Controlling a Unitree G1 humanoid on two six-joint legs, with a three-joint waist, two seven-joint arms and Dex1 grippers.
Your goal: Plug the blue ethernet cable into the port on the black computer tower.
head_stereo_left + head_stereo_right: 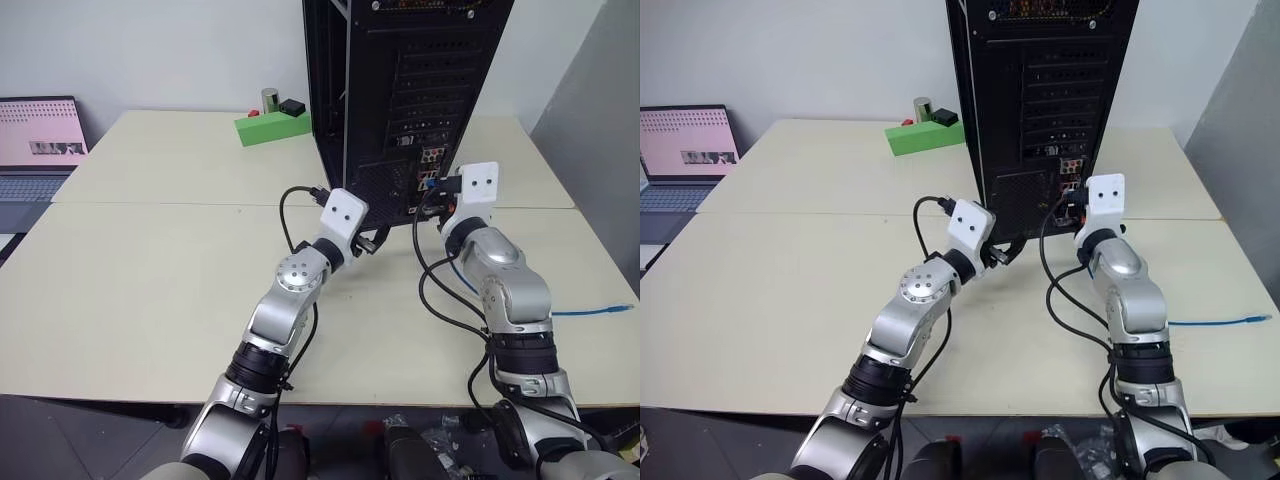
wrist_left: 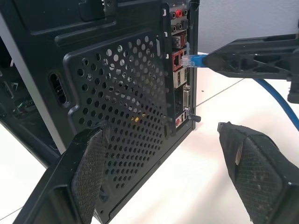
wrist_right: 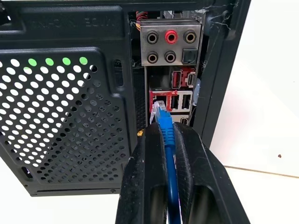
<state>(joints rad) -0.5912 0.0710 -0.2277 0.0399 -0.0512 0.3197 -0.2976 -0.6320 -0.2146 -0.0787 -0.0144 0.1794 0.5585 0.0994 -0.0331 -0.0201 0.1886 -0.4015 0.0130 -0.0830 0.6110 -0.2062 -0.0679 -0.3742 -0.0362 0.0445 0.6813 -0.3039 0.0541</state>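
The black computer tower (image 1: 400, 90) stands upright at the table's far middle, its rear panel facing me. My right gripper (image 3: 167, 133) is shut on the blue ethernet cable (image 3: 168, 140) just behind its clear plug (image 2: 189, 59). The plug's tip is at the mouth of the red-framed port (image 3: 158, 99) on the connector panel; I cannot tell whether it is inside. The rest of the cable trails over the table to the right (image 1: 590, 312). My left gripper (image 2: 163, 128) is open and holds nothing. It sits low in front of the tower's perforated vent (image 2: 121, 102).
A green block (image 1: 272, 128) with small items on it lies left of the tower. A laptop (image 1: 38, 140) sits at the far left. Black arm cables (image 1: 435, 290) loop over the table between my arms. A grey wall (image 1: 600, 120) stands on the right.
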